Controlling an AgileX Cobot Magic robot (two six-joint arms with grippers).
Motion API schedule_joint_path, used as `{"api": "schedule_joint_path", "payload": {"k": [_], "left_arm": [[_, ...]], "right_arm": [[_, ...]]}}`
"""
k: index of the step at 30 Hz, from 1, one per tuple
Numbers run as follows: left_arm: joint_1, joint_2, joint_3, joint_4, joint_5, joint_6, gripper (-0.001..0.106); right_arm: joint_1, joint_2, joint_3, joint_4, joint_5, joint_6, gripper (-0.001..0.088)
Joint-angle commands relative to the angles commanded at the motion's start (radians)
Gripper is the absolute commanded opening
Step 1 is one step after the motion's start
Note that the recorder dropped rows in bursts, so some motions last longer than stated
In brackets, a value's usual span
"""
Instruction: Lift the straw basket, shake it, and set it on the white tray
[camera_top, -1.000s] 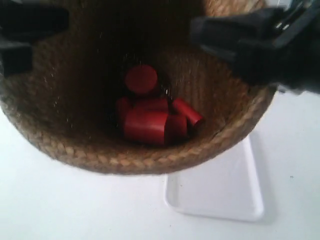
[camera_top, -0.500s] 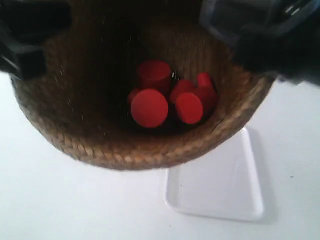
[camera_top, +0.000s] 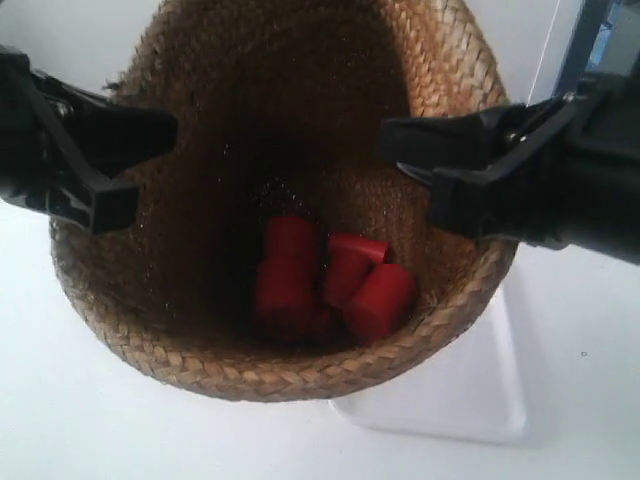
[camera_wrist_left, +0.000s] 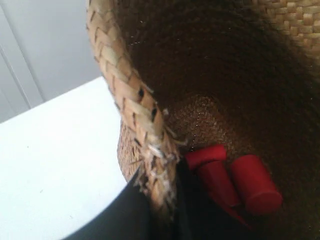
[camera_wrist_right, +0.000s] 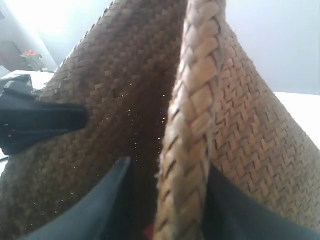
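The straw basket (camera_top: 250, 375) hangs in the air above the table, tipped so that its mouth faces the exterior camera. Several red cylinders (camera_top: 330, 285) lie against its lower inner wall. The gripper of the arm at the exterior view's left (camera_top: 150, 165) and the gripper of the arm at the exterior view's right (camera_top: 410, 170) each pinch the braided rim on opposite sides. My left gripper (camera_wrist_left: 162, 200) straddles the rim of the basket (camera_wrist_left: 225, 75), shut on it. My right gripper (camera_wrist_right: 170, 200) clamps the rim of the basket (camera_wrist_right: 250, 130) too. The white tray (camera_top: 470, 400) lies below, mostly hidden by the basket.
The white table (camera_top: 90, 430) spreads under the basket. In the left wrist view the red cylinders (camera_wrist_left: 250, 185) rest deep inside the basket. In the right wrist view the other gripper (camera_wrist_right: 40, 122) shows across the basket's mouth.
The basket has swung and tipped further, its rim now lower in the exterior view. The red cylinders have tumbled to a new heap low in the basket. Both grippers stay on the rim.
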Motion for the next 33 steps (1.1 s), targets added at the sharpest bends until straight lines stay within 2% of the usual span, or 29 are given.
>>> {"api": "schedule_joint_path", "payload": {"k": [3, 8, 13, 17, 23, 25, 27, 33], "left_arm": [[0.000, -0.006, 0.002, 0.000, 0.021, 0.000, 0.000], [0.000, -0.006, 0.002, -0.002, 0.092, -0.005, 0.000], [0.000, -0.004, 0.002, -0.024, 0.089, -0.055, 0.000], [0.000, -0.004, 0.002, -0.024, 0.060, -0.085, 0.000], [0.008, 0.042, -0.002, -0.024, 0.034, -0.085, 0.000], [0.008, 0.070, -0.021, -0.024, 0.058, -0.142, 0.000], [0.028, 0.096, -0.053, -0.024, 0.097, -0.223, 0.000], [0.151, 0.173, -0.199, -0.024, 0.266, -0.276, 0.000]], "right_arm": [[0.000, 0.009, 0.000, 0.000, 0.069, 0.000, 0.0000], [0.000, 0.009, 0.000, 0.004, 0.082, 0.055, 0.0000], [0.000, -0.021, 0.000, 0.004, 0.114, 0.073, 0.0000], [0.000, -0.023, 0.000, 0.004, 0.136, 0.159, 0.0000], [0.000, 0.039, -0.004, 0.002, 0.103, 0.159, 0.0000], [-0.002, 0.063, -0.022, 0.002, 0.097, 0.159, 0.0000], [-0.027, 0.093, -0.056, -0.003, 0.113, 0.159, 0.0000], [-0.167, 0.154, -0.170, -0.082, 0.215, 0.159, 0.0000]]}}
